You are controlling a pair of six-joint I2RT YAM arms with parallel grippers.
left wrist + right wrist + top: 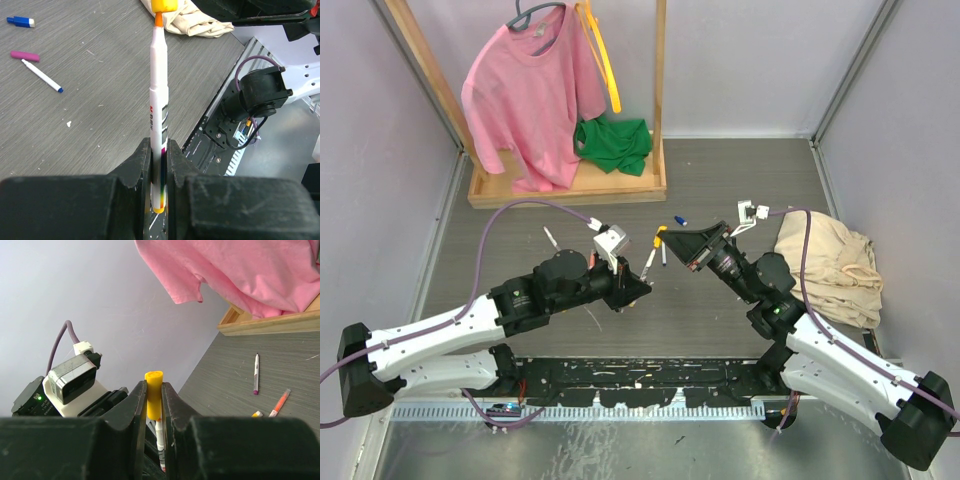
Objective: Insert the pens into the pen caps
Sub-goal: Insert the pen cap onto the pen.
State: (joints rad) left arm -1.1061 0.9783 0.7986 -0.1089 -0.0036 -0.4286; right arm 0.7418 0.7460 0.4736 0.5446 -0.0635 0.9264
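In front of the wooden rack, the left gripper pinches a white pen by its barrel; the right gripper pinches a yellow cap meeting the pen's orange tip. Nearer the rack lie a magenta cap and a blue cap.

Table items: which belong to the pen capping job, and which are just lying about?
Job: held pen, yellow cap, blue cap, magenta cap, blue-tipped pen.
Lying about: pink shirt, green cloth, beige cloth.
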